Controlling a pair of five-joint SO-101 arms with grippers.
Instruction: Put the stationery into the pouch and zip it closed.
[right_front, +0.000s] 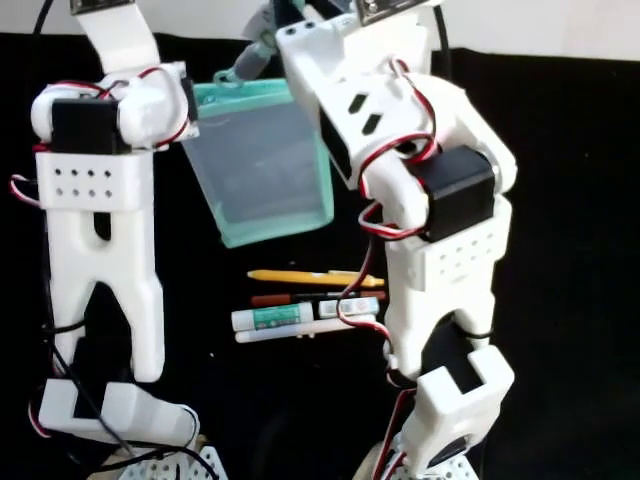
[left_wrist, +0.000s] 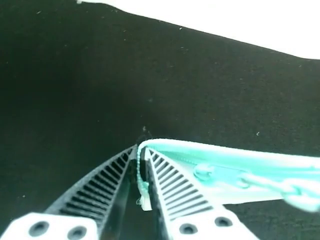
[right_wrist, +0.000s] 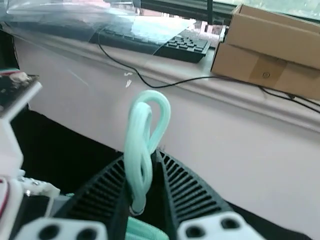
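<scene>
A translucent teal pouch (right_front: 262, 165) hangs tilted above the black table, held between the two arms. My left gripper (left_wrist: 139, 151) is shut on the pouch's corner beside the zipper edge (left_wrist: 225, 161), with the zipper pull (left_wrist: 204, 172) a short way along it. In the high view that left gripper (right_front: 192, 98) sits at the pouch's upper left corner. My right gripper (right_wrist: 142, 158) is shut on the pouch's teal loop strap (right_wrist: 146, 131), above the pouch's far corner (right_front: 262, 42). A yellow pen (right_front: 300, 277), a dark red pen (right_front: 290, 298), a white glue stick (right_front: 273, 318) and a white pen (right_front: 300, 333) lie on the table below the pouch.
The stationery lies between the two arm bases (right_front: 110, 410) (right_front: 450, 420). A pale desk with a keyboard (right_wrist: 165, 40), a cable and cardboard boxes (right_wrist: 270, 50) stands beyond the table's far edge. Open black tabletop (right_front: 570, 200) extends to the right.
</scene>
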